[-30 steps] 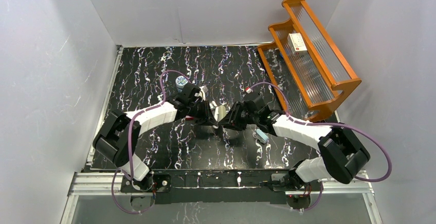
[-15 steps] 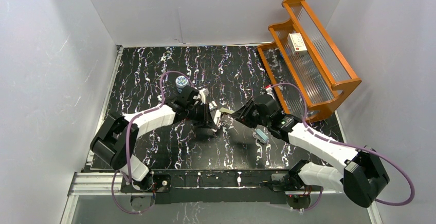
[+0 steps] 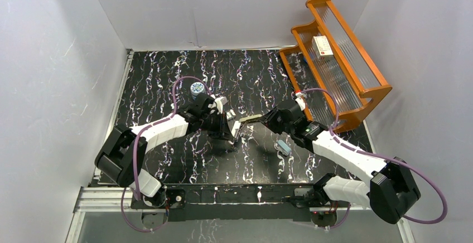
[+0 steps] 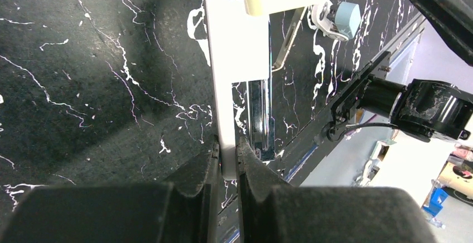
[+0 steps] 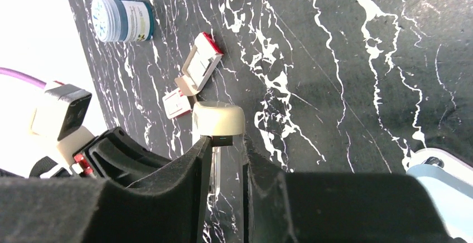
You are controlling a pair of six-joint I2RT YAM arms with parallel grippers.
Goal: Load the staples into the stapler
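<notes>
The left end effector (image 4: 227, 142) is clamped tight on the pale base plate of the stapler (image 3: 250, 118). The right end effector (image 5: 221, 140) is partly open at the stapler's cream top arm. Between the two, the stapler is hinged open at the middle of the tabletop (image 3: 167, 81), with its metal rail (image 4: 261, 115) exposed. In the right wrist view, the staples (image 5: 201, 64) lie on the tabletop at 11 o'clock from the cream tip, apart from it. A light blue stapler (image 3: 284, 147) sits at 5 o'clock from the right end effector. A round tin (image 3: 196, 90) stands at 10 o'clock from the left one.
</notes>
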